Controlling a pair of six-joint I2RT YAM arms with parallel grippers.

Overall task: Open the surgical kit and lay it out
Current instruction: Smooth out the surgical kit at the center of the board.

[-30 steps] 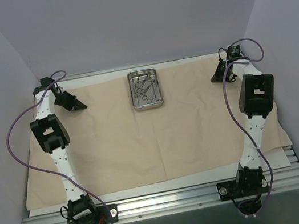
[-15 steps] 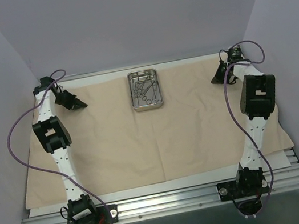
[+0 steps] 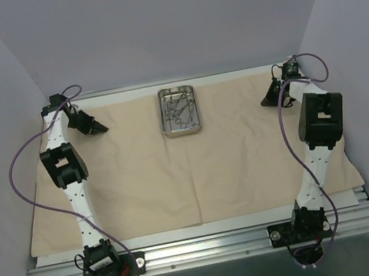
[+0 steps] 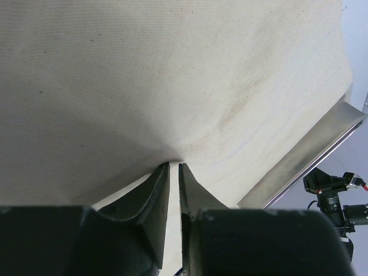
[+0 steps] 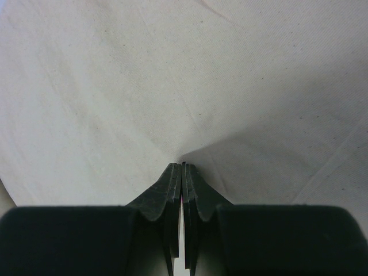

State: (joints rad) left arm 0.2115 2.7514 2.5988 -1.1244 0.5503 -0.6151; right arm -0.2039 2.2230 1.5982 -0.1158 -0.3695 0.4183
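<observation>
The beige cloth wrap lies spread flat over the table. At its far middle stands the steel tray, with several silver forceps inside. My left gripper is low at the cloth's far left. In the left wrist view its jaws stand a narrow slit apart, and the tips touch a slight pucker of cloth. At the far right, my right gripper is pinched on a small tent of cloth. Its jaws are shut.
Lilac walls close in on both sides and behind. A metal rail runs along the near edge by the arm bases. The steel tray's side shows past the cloth in the left wrist view.
The left jaws have eased slightly apart. The right gripper has drifted a little to the right with the cloth corner. Tray and forceps have not moved.
</observation>
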